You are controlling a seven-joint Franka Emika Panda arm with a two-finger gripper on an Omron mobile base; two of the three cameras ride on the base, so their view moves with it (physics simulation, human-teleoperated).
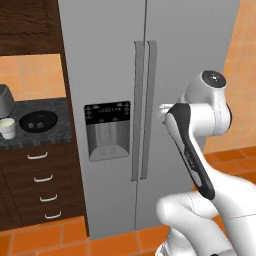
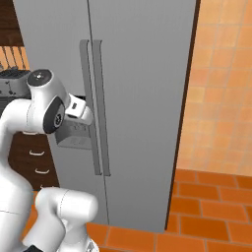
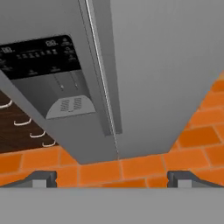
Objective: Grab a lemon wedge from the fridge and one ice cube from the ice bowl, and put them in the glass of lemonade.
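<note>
The fridge (image 1: 150, 75) stands shut, both grey doors closed, so its inside is hidden. Left of it on the dark table (image 1: 35, 135), the black ice bowl (image 1: 38, 120) sits just beside the small whitish glass of lemonade (image 1: 7, 128). The claw (image 3: 112, 178) is spread wide and empty, fingertips (image 3: 41, 178) apart before the door handles (image 3: 105, 87), touching nothing.
</note>
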